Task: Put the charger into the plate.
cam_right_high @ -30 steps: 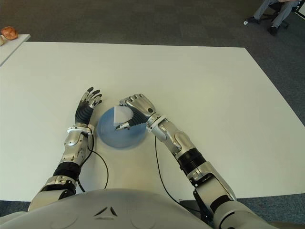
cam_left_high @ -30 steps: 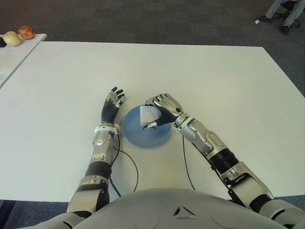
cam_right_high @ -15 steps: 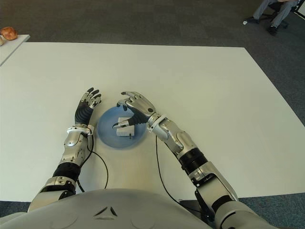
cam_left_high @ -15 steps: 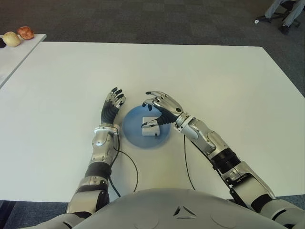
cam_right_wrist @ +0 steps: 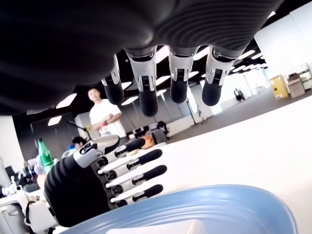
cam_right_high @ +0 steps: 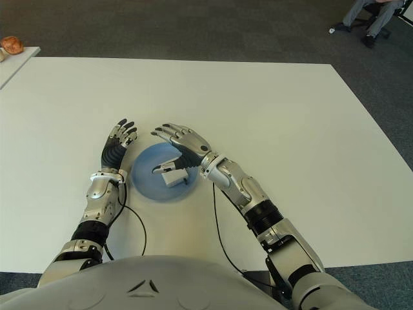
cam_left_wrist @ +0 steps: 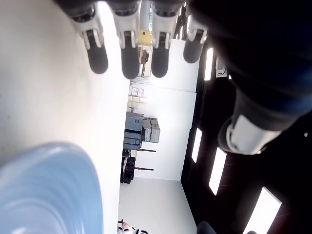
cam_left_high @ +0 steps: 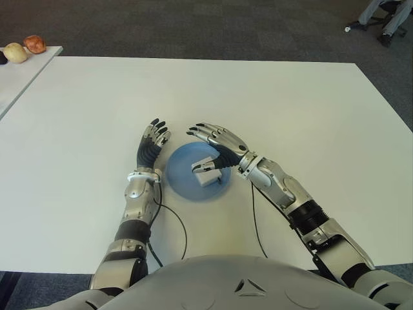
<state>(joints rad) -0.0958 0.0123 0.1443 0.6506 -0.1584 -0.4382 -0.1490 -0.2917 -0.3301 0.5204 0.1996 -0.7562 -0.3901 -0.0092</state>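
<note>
Right robot hand [cam_left_high: 216, 145] hovers open-fingered over the white charger [cam_left_high: 208, 173] lying in the blue plate [cam_left_high: 181, 174]; left robot hand [cam_left_high: 150, 147] lies open beside it.

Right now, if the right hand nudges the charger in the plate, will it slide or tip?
Probably slides: the charger looks like a compact, rigid white block lying in the blue plate. The plate's raised rim should stop it. The open right hand sits just above it.
</note>
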